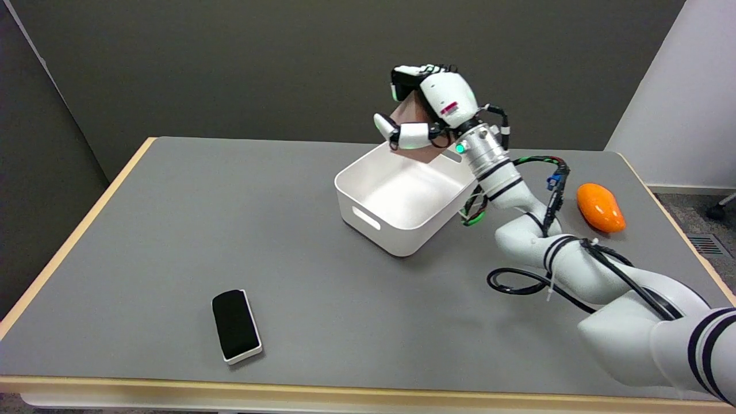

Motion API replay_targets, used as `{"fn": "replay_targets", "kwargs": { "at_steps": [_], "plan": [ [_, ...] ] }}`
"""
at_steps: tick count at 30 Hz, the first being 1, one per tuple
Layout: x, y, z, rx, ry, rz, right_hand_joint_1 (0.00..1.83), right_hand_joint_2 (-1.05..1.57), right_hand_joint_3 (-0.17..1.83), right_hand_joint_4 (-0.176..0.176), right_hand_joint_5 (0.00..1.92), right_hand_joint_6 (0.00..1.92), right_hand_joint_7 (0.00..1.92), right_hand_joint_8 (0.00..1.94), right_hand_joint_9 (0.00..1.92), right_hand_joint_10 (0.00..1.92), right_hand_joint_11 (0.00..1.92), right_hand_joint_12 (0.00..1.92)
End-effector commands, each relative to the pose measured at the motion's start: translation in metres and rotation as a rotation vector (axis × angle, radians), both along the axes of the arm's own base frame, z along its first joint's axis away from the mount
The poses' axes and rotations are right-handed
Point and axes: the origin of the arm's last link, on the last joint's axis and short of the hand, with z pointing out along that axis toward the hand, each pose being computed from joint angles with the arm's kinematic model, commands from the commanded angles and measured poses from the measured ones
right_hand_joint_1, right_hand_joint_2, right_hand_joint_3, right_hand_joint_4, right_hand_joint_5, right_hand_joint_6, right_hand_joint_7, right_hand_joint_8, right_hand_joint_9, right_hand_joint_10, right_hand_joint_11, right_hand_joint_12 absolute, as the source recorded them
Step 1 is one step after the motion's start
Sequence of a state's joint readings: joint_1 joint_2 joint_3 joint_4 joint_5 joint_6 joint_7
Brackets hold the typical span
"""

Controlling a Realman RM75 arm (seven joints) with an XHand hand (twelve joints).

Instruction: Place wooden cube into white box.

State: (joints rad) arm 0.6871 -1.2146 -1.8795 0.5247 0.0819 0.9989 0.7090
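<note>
The right hand [428,112] is clamped on the wooden cube [413,115], holding it in the air above the far rim of the white box [402,198]. The fingers curl over the cube's top while the thumb [397,133] reaches across beneath it, so the block sits wedged in the grasp with most of its body covered. What shows of the cube is a flat, smooth face of pale reddish-brown wood, tilted rather than level, with one lower corner poking out beneath the thumb just over the box's back wall. It touches neither the box nor the worktop [230,218].

The white box is an open-topped, rounded-corner bin with a slot handle cut into its near side; it stands turned at an angle on the grey worktop, and its inside looks bare and white. The right arm [575,264] runs from the box's right side down toward the near right corner, with black cables looped along it.

To the right of the box, beyond the arm, lies an orange, mango-shaped object [601,207] on the worktop. Well apart from the box, toward the near left, lies a black eraser-like pad [236,325] with a white base, flat on the surface.
</note>
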Motion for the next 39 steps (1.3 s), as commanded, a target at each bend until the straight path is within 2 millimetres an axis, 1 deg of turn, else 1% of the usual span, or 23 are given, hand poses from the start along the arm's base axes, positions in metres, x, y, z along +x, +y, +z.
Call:
{"fn": "replay_targets", "kwargs": {
  "at_steps": [1, 2, 3, 5, 9, 15, 17, 19, 22, 24, 25, 26, 27, 28, 29, 30, 31, 32, 33, 34, 35, 37, 39],
  "plan": [
    [-0.021, -0.008, -0.022, 0.005, -0.047, -0.122, 0.86, 0.82, 0.72, -0.128, 0.78, 1.72, 0.62, 1.94, 0.7, 1.92, 0.05, 1.92],
    [-0.023, -0.006, -0.02, 0.002, -0.053, -0.124, 0.95, 0.85, 0.75, -0.082, 0.78, 1.61, 0.6, 1.94, 0.64, 1.92, 0.02, 1.92],
    [-0.026, -0.003, -0.017, -0.003, -0.062, -0.126, 1.01, 0.88, 0.77, -0.048, 0.79, 1.52, 0.59, 1.94, 0.61, 1.92, 0.0, 1.92],
    [-0.029, 0.003, -0.011, -0.011, -0.08, -0.124, 1.01, 0.92, 0.68, -0.048, 0.77, 1.5, 0.57, 1.94, 0.6, 1.92, 0.0, 1.92],
    [-0.035, 0.015, 0.003, -0.033, -0.111, -0.127, 1.01, 0.97, 0.59, -0.068, 0.75, 1.5, 0.51, 1.94, 0.6, 1.92, 0.0, 1.92],
    [-0.046, 0.031, 0.017, -0.058, -0.132, -0.135, 1.01, 1.01, 0.54, -0.076, 0.73, 1.5, 0.5, 1.94, 0.6, 1.92, 0.0, 1.92],
    [-0.047, 0.037, 0.021, -0.062, -0.148, -0.119, 1.01, 1.01, 0.53, -0.077, 0.73, 1.5, 0.5, 1.94, 0.61, 1.92, 0.0, 1.92],
    [-0.04, 0.043, 0.028, -0.069, -0.178, -0.075, 1.01, 1.01, 0.53, -0.078, 0.73, 1.5, 0.5, 1.94, 0.62, 1.92, 0.0, 1.92],
    [-0.018, 0.055, 0.046, -0.076, -0.186, 0.022, 1.0, 1.0, 0.53, -0.09, 0.73, 1.48, 0.52, 1.94, 0.66, 1.92, 0.0, 1.92],
    [0.005, 0.064, 0.065, -0.089, -0.184, 0.08, 0.81, 0.83, 0.74, -0.149, 0.68, 1.37, 0.53, 1.94, 0.67, 1.92, 0.0, 1.92],
    [0.011, 0.067, 0.072, -0.094, -0.186, 0.095, 0.77, 0.81, 0.79, -0.155, 0.65, 1.33, 0.58, 1.9, 0.69, 1.92, 0.02, 1.92],
    [0.019, 0.073, 0.084, -0.108, -0.196, 0.11, 0.74, 0.81, 0.84, -0.156, 0.61, 1.3, 0.63, 1.85, 0.72, 1.92, 0.04, 1.92],
    [0.027, 0.08, 0.098, -0.123, -0.21, 0.127, 0.73, 0.81, 0.86, -0.152, 0.6, 1.28, 0.65, 1.77, 0.71, 1.88, 0.04, 1.92],
    [0.033, 0.085, 0.107, -0.132, -0.224, 0.142, 0.73, 0.79, 0.87, -0.147, 0.58, 1.25, 0.66, 1.69, 0.7, 1.83, 0.03, 1.92],
    [0.036, 0.091, 0.117, -0.142, -0.253, 0.153, 0.72, 0.79, 0.87, -0.144, 0.56, 1.21, 0.66, 1.59, 0.68, 1.74, 0.05, 1.92],
    [0.039, 0.097, 0.126, -0.153, -0.283, 0.161, 0.69, 0.81, 0.86, -0.141, 0.53, 1.16, 0.64, 1.42, 0.65, 1.55, 0.1, 1.92],
    [0.044, 0.105, 0.139, -0.166, -0.32, 0.177, 0.66, 0.81, 0.86, -0.13, 0.49, 1.1, 0.63, 1.25, 0.62, 1.4, 0.13, 1.92],
    [0.049, 0.115, 0.154, -0.178, -0.364, 0.196, 0.64, 0.81, 0.87, -0.113, 0.47, 1.05, 0.62, 1.11, 0.57, 1.3, 0.16, 1.92],
    [0.05, 0.122, 0.162, -0.185, -0.39, 0.206, 0.62, 0.81, 0.88, -0.096, 0.44, 0.98, 0.6, 0.97, 0.52, 1.2, 0.18, 1.88],
    [0.051, 0.133, 0.175, -0.201, -0.429, 0.226, 0.57, 0.77, 0.93, -0.067, 0.38, 0.83, 0.49, 0.73, 0.4, 0.99, 0.18, 1.65],
    [0.051, 0.144, 0.187, -0.211, -0.479, 0.246, 0.54, 0.75, 0.97, -0.049, 0.33, 0.73, 0.41, 0.58, 0.32, 0.86, 0.17, 1.49],
    [0.048, 0.161, 0.202, -0.213, -0.567, 0.273, 0.5, 0.74, 0.98, -0.035, 0.28, 0.61, 0.32, 0.46, 0.24, 0.76, 0.1, 1.33],
    [0.042, 0.174, 0.214, -0.197, -0.659, 0.29, 0.47, 0.73, 1.0, -0.021, 0.23, 0.5, 0.23, 0.36, 0.17, 0.69, 0.05, 1.22]
  ]
}}
